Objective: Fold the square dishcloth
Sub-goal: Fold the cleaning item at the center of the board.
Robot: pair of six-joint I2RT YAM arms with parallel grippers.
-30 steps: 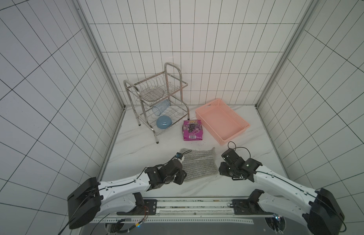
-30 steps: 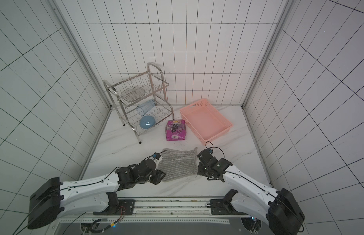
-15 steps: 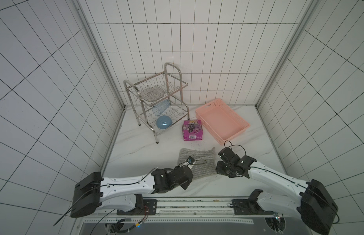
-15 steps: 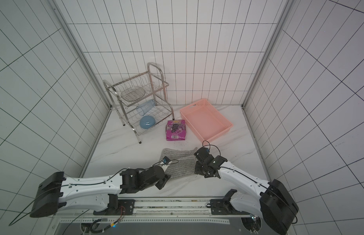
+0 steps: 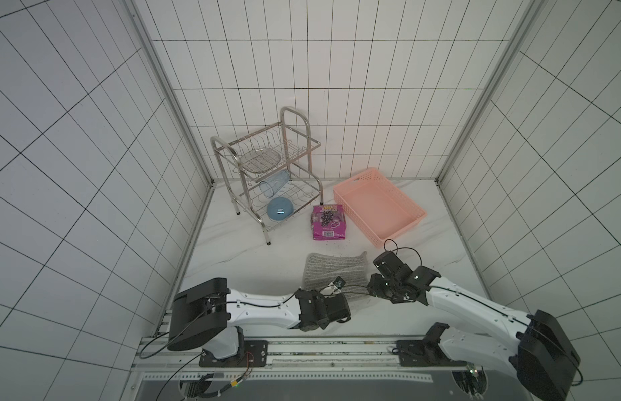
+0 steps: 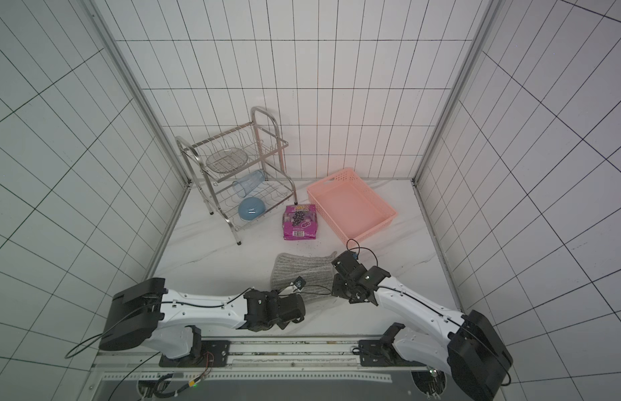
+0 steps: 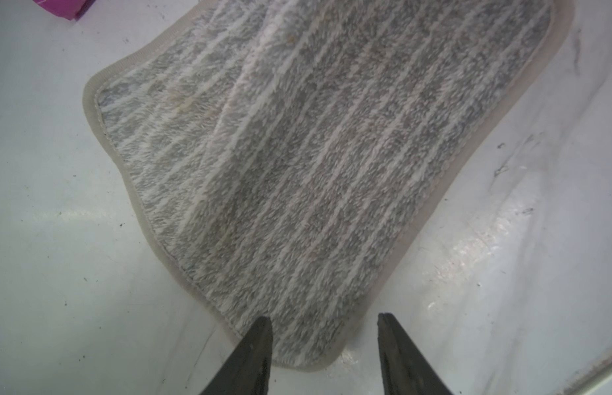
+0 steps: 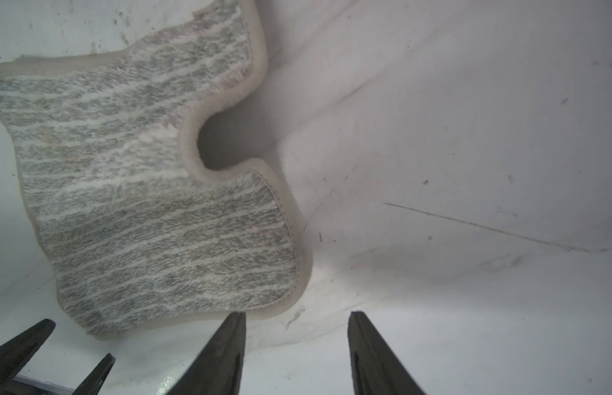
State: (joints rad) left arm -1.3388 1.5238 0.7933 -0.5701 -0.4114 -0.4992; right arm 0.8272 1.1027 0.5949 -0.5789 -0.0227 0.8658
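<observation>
The square dishcloth (image 5: 335, 274) (image 6: 303, 272), grey with fine stripes and a plain border, lies rumpled on the white marble table near the front. In the left wrist view its rounded corner (image 7: 308, 342) lies between the spread fingers of my left gripper (image 7: 323, 319), which is open and grips nothing. My right gripper (image 8: 297, 314) is open too, over bare table. The cloth's near corner (image 8: 263, 301) lies just beyond one fingertip (image 8: 237, 323), and its side edge buckles into a deep wave (image 8: 195, 147). My left wrist hangs over the cloth's near edge, my right one beside its right edge.
A magenta snack packet (image 5: 328, 222) lies behind the cloth, and a pink basket (image 5: 411, 225) stands at the back right. A metal dish rack (image 5: 267, 173) holding a cup and a blue bowl stands at the back left. Tiled walls close in three sides.
My left arm has swung right along the cloth's near edge, from its left corner towards its middle. Both grippers have opened wider. The right gripper has shifted slightly left.
</observation>
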